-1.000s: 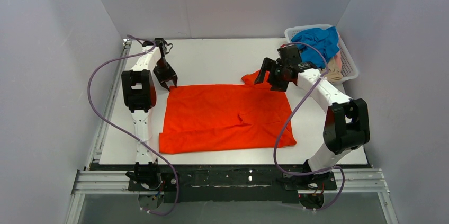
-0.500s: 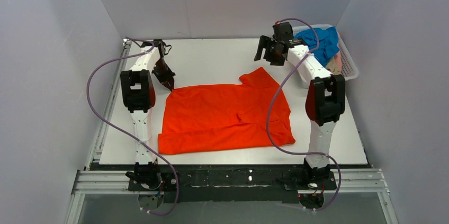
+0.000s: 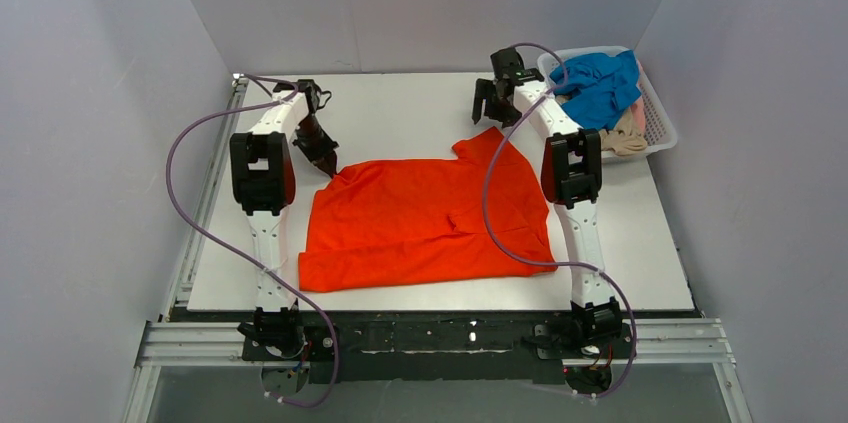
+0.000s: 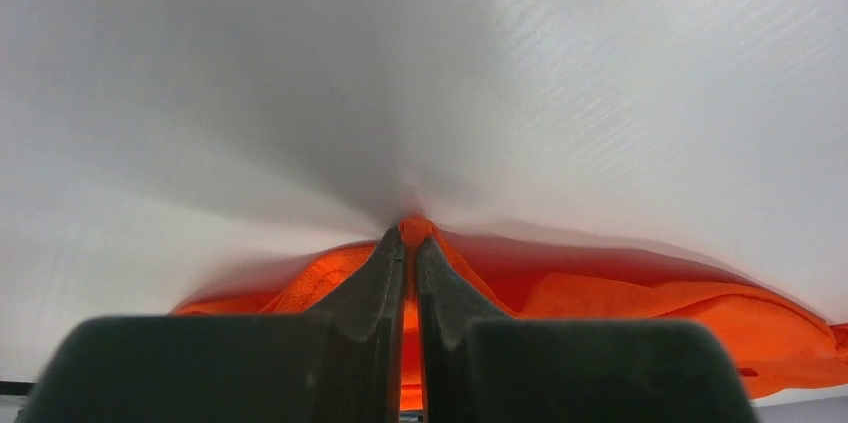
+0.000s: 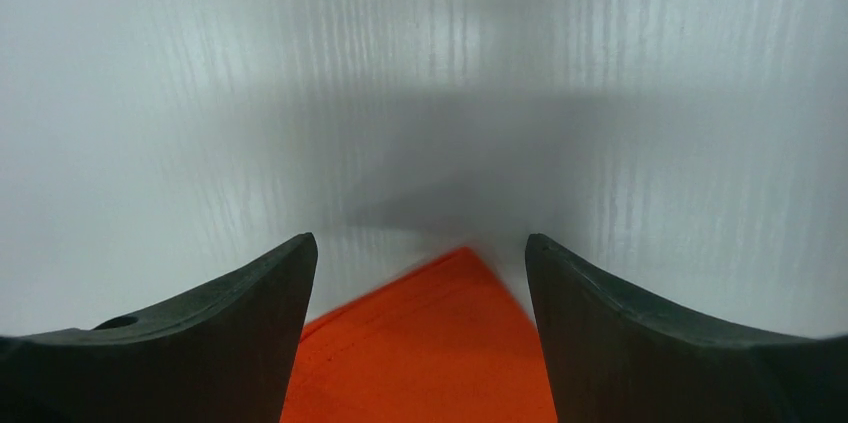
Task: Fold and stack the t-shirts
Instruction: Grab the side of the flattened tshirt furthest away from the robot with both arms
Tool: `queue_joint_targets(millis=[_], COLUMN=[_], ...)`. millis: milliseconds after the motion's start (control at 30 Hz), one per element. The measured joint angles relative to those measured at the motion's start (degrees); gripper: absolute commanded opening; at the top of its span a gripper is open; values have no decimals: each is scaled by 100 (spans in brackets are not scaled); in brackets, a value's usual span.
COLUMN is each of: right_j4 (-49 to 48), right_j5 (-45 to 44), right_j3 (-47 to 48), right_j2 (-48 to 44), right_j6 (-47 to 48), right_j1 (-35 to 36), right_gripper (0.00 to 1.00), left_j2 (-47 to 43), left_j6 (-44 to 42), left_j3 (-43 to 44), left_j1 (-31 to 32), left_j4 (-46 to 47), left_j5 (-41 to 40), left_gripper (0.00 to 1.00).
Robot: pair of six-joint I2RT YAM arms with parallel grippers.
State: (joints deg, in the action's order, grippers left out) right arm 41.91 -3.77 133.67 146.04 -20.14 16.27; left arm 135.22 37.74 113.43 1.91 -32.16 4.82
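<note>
Top external view: a soft, lightly rippled orange-red t-shirt lay spread flat on the smooth white desk. The left hand was clenched on the shirt's far-left corner; in the left wrist view the cloth puckered between its dark fingers. The right hand hung released, jaws wide, over the pointed far-right sleeve. A crumpled blue t-shirt half hid a beige-pink t-shirt in the white mesh basket at far right.
</note>
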Motion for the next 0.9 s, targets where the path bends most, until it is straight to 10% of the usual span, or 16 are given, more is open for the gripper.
queue_joint_targets(millis=[267, 400, 900], right_j4=[103, 149, 138], right_j5=[-254, -428, -466], right_j3=[-291, -634, -2011], right_j2=[-146, -332, -1552], right_j6=[330, 426, 560], right_j1=[260, 343, 407], right_gripper=[50, 3, 1], left_j2=[-94, -188, -1060], left_j6=[-118, -199, -369], left_j3=[-55, -55, -787], left_j1=[90, 98, 118], left_j4=[-57, -120, -50], left_j5=[79, 79, 199], left_gripper=[0, 0, 0])
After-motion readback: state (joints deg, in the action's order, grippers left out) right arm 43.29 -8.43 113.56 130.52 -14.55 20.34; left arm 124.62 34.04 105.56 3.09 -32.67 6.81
